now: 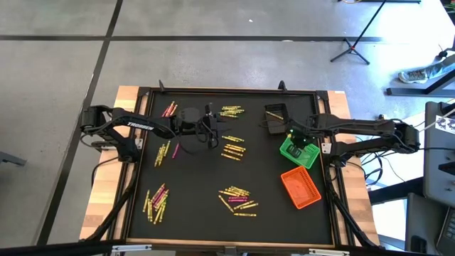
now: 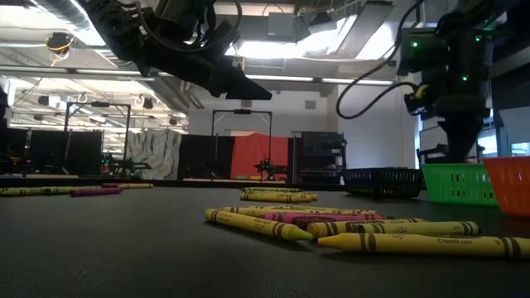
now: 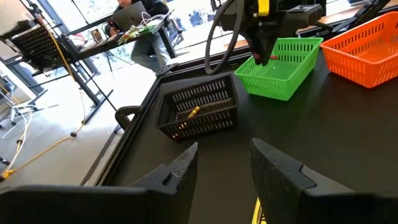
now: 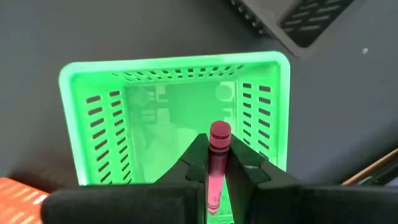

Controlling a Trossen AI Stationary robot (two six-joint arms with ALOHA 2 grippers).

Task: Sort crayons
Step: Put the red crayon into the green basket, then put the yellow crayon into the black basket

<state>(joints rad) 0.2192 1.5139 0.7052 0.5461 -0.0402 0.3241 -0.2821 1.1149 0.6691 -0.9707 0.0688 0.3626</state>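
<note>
Pink crayon (image 4: 217, 163) | upright in right tool (image 4: 216, 163) | above green bin (image 4: 93, 112)

right claw (image 4: 216, 163) over middle bin (image 4: 93, 106), crayon (image 4: 217, 163) between fingers

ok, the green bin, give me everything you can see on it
The green bin is a small rectangular basket, plastic by the look, with slotted walls, a rounded rim and an open top. It sits upright on the black mat between the black bin and the orange bin. No crayon shows inside. The right tool hangs above it, shut on a pink crayon.
</note>
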